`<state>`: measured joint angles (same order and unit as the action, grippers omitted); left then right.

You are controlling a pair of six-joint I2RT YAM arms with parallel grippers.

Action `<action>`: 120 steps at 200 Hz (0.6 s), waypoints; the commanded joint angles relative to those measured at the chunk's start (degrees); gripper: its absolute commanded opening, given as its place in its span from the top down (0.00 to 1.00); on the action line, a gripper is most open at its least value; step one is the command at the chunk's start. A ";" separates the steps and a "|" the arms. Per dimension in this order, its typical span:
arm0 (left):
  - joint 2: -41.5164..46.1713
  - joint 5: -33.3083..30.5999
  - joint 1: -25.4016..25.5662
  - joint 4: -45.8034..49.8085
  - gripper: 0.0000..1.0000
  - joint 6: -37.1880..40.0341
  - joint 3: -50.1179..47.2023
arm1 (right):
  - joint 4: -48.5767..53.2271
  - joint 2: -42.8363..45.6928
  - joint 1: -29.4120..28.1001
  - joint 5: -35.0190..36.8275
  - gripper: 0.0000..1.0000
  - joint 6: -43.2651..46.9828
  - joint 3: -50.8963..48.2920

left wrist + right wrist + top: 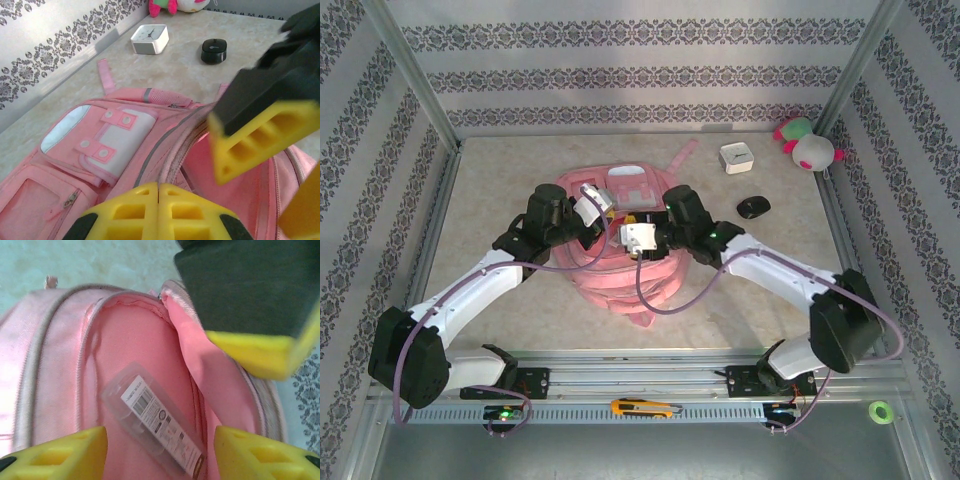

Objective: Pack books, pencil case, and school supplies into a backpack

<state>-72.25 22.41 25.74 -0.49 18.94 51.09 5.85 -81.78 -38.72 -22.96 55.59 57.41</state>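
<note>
A backpack [620, 285] lies at the middle of the table [500, 190], its front pockets toward the far wall and its main compartment open toward the arms, a strap [678, 158] trailing behind it to the right. A clear pencil case lies inside that compartment. The left gripper [159, 210] and right gripper [160, 450] meet over the opening, left of and right of it. A clock [736, 158] sits behind and right of the backpack, a mouse [753, 207] before the clock, a plush toy [808, 145] in the far right corner. A utility knife [645, 408] lies on the near rail between the arm bases, a tape roll [881, 410] at its right end.
</note>
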 commanded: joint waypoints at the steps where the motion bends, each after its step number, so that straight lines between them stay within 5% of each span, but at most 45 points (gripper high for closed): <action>1: 2.61 1.22 -0.60 -4.14 1.00 -2.40 -1.14 | -0.01 6.72 0.34 -2.66 0.44 -10.51 -3.61; 22: 4.12 1.23 -0.56 -2.54 1.00 -3.65 -2.57 | 0.79 10.80 -1.07 -5.42 0.47 -16.55 -8.08; 49: 6.31 1.55 -0.55 -2.67 1.00 -6.66 -4.28 | -0.02 11.59 -5.92 0.28 0.46 -23.52 -12.41; 89: 7.34 0.99 -0.59 -3.55 1.00 -12.14 -4.34 | -13.96 5.82 -7.94 6.74 0.39 -68.76 -13.11; 120: 6.45 -0.01 -0.58 -3.73 1.00 -17.57 -3.06 | -22.62 4.52 -12.80 16.36 0.39 -93.22 -15.54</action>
<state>-66.15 23.29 25.74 -1.15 7.79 46.11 -5.87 -77.03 -47.64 -15.62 -8.45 44.14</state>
